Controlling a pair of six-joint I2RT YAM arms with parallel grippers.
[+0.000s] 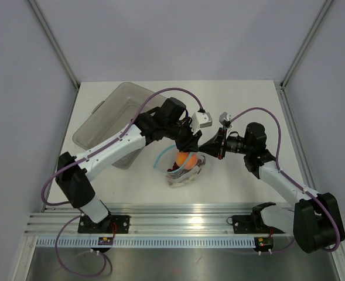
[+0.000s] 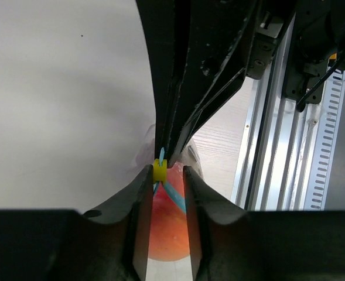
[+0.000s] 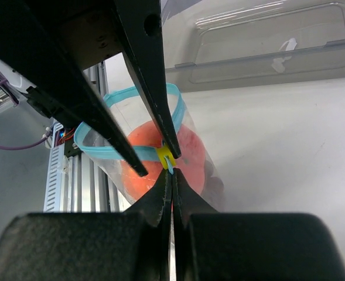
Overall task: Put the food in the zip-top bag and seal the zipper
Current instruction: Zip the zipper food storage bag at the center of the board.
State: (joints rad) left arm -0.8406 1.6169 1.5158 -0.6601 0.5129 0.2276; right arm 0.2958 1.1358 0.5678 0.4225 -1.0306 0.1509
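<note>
While both arms meet at the ctr of the white bench, the zip-top bag sits right under their tips, a clear crinkly pouch w/ its mouth raised.

Bag contents:
- An orange-red peach fills most of the bag.
- Dark red grapes lie low against the peach, on the side nearer the left arm's base. Only a sliver shows, so can't tell the bunch's shape.

Bag mouth is mostly open. The teal zipper runs as a wide loop around the top, its two sides well apart and meeting only at the end by the end effectors. A small yellow slider sits on the strip at that closed end.

The right end effector has its fingers pressed together. They pinch the zipper's tip just beside the slider, and a bit of teal shows at the tips.

The left end effector has its fingers partly spread. They straddle the strip from the opp. side, w/ the slider in the gap near one fingertip but not clamped. The peach shows thru the gap below. Tips of the two end effectors nearly touch.

The other container is a large translucent grey tray at the back-left of the bench, partly under the left forearm and well apart from the bag. A small whitish mark shows on it in the right wrist view; can't tell what it is.

Alu rails run along the near edge by the arm bases.
</note>
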